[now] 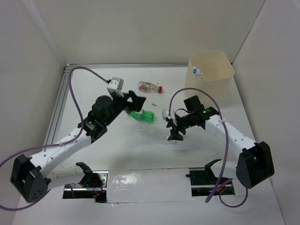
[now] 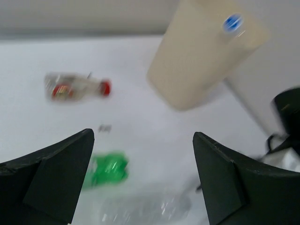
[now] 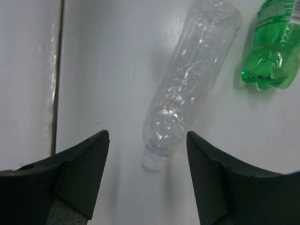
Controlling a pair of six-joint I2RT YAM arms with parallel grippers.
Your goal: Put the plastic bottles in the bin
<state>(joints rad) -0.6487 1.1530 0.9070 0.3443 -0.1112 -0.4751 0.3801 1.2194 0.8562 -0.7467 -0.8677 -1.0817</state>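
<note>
Your right tool (image 3: 147, 138) hangs spread over the clear bottle (image 3: 187, 89). Your left tool (image 2: 143, 138), also spread, is near the green bottle (image 2: 108, 168).

Bare table (image 1: 123, 151) near centre, bin (image 1: 212, 75) at far right
The clear bottle (image 3: 187, 89) lies between the right gripper's (image 3: 147, 133) spread fingers, with bare table on either side; the green bottle (image 1: 142, 115) crowds its left end, near the left gripper (image 2: 143, 133); the bin blocks the far right corner.
</note>
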